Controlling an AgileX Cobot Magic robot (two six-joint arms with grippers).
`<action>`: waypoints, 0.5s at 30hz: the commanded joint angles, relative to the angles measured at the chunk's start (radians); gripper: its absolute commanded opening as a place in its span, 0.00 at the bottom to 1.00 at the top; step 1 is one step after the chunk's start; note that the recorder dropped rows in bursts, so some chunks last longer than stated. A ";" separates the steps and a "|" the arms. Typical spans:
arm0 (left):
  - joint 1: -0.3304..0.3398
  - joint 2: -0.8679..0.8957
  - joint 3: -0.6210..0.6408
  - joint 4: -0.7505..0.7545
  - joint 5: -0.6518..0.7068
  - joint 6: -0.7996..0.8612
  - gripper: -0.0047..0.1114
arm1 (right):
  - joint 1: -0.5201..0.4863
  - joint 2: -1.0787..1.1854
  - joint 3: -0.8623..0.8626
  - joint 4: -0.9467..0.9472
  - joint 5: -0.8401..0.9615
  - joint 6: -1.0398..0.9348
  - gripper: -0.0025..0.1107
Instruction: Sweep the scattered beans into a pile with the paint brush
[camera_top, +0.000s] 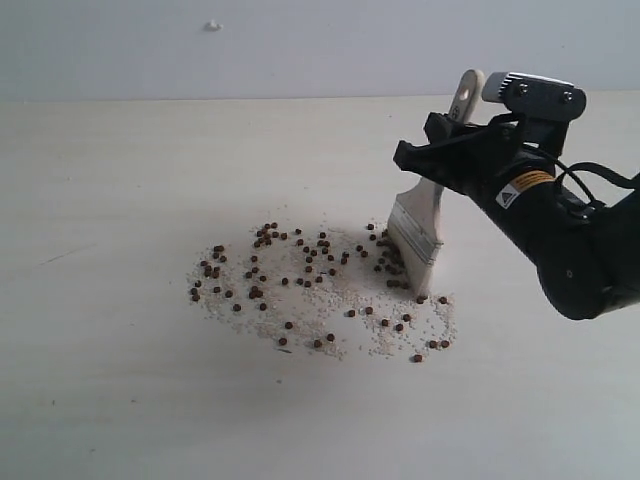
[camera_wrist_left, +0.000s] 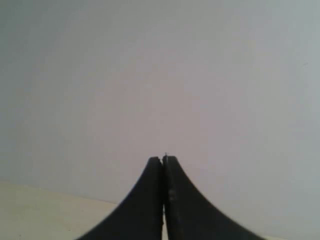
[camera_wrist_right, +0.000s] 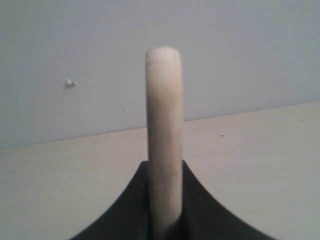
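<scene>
Small reddish-brown beans lie scattered over the pale tabletop among whitish crumbs, spread wide rather than in one pile. The paint brush stands nearly upright at the right edge of the scatter, its whitish bristles touching the table among the beans. My right gripper is shut on its cream handle, which the right wrist view shows edge-on as the handle rising between the black jaws of that gripper. My left gripper is shut and empty, facing a bare wall; it does not show in the exterior view.
The pale table runs back to a grey wall with a small white mark. My right arm's black body hangs over the table's right side.
</scene>
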 joint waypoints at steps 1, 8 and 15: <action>0.001 -0.005 0.006 0.004 0.002 -0.006 0.04 | 0.036 0.003 -0.012 0.035 0.004 -0.019 0.02; 0.001 -0.005 0.006 0.004 0.002 -0.006 0.04 | 0.038 -0.046 -0.012 0.105 0.013 -0.112 0.02; 0.001 -0.005 0.006 0.004 0.002 -0.006 0.04 | 0.038 -0.164 -0.012 0.079 0.035 -0.236 0.02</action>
